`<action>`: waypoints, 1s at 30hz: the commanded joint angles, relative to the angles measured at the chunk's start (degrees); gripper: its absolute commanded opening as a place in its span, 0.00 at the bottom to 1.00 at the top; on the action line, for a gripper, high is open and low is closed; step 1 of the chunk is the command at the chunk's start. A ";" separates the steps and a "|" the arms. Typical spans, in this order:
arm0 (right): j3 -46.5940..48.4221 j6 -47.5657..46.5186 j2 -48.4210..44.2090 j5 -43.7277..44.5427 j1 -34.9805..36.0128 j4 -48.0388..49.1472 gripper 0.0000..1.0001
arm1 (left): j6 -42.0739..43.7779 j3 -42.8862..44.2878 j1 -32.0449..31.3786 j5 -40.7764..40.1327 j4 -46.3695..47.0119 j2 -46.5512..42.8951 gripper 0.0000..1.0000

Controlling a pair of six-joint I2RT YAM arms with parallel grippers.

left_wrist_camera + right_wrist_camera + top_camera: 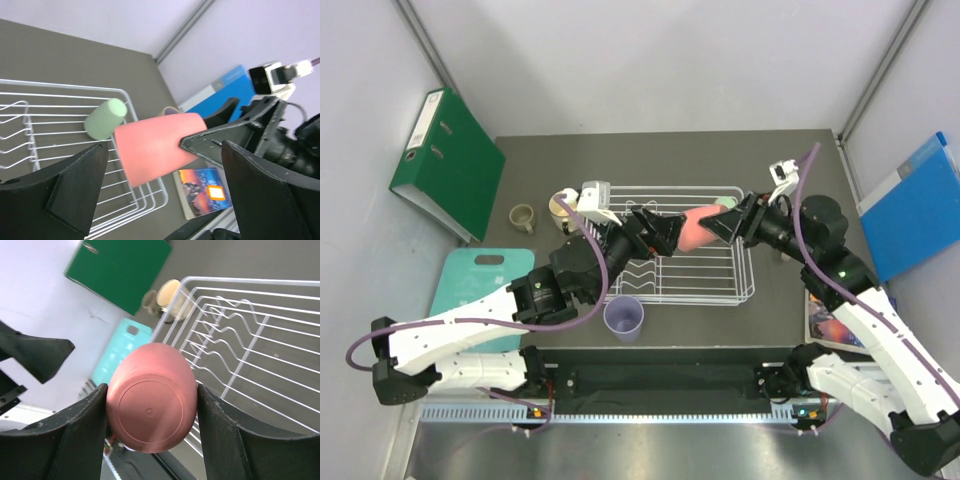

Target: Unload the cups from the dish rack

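My right gripper is shut on the pink cup and holds it on its side above the white wire dish rack. In the right wrist view the cup's base fills the gap between the fingers. My left gripper is open and empty, with its jaws facing the cup's mouth and the cup just ahead of them. A mint-green cup lies in the rack's far corner. The lavender tumbler stands on the table in front of the rack. The cream mug and the olive-tan mug stand left of it.
A green binder and a teal cutting board lie at the left. A blue folder lies at the right, and a colourful book sits by the rack's near right corner.
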 commanded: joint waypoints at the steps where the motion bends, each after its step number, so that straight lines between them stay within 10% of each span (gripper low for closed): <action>1: -2.52 7.81 -2.85 -6.79 -2.68 15.69 0.00 | 0.17 1.39 0.44 3.36 7.88 0.01 0.99; 30: -15.79 39.47 3.65 -26.57 -6.72 62.65 0.00 | -8.62 -3.36 4.83 22.43 14.82 0.19 0.85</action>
